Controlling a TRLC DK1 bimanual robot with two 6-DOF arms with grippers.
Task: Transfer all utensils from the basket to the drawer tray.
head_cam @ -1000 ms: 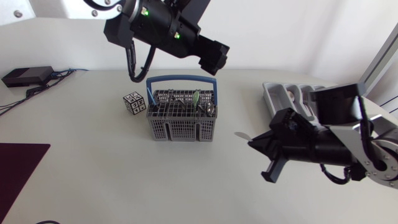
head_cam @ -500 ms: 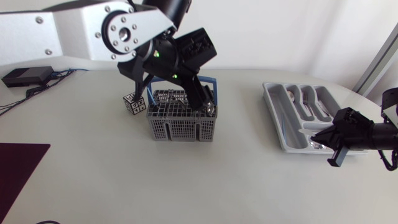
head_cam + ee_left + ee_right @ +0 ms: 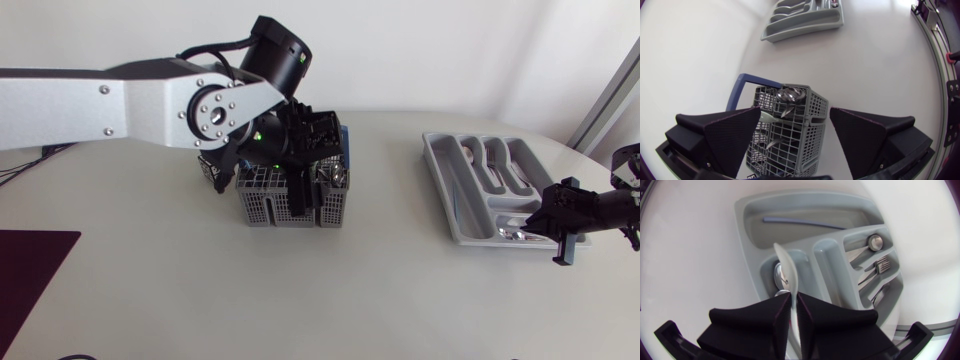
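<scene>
- My left arm [image 3: 130, 100] comes in over the basket [image 3: 265, 208] and is by far the nearer of the two to it. The right arm is well apart from the basket, out at the tray.
- The basket [image 3: 790, 145] sits directly under the left gripper [image 3: 796, 116]. Its wire wall runs down between the two fingers and its blue handle [image 3: 737, 92] lies beside one finger.
- The drawer tray [image 3: 747, 240] lies ahead of and below the right gripper [image 3: 794, 302], with its compartments running away from the fingertips.
- The left gripper's fingers are spread wide, straddling the basket with nothing pinched. I can't tell whether either finger touches the wire.
- The right gripper's fingers are pressed together on a pale utensil [image 3: 788, 270], clamped from both sides near one end.
- This is the relation my next move depends on. The pale utensil's long axis points straight ahead from the right fingertips, roughly along the compartment beneath it, where a spoon bowl [image 3: 778, 275] already lies. I judge that lowering and letting go should drop it in lengthwise.
- More cutlery rests in compartments beside that one, a spoon [image 3: 874, 241] and a fork [image 3: 882, 265] among them.
- In the basket, a metal spoon [image 3: 790, 94] stands bowl-up just ahead of the left fingertips, about midway between them. I take it as that gripper's likely target.
</scene>
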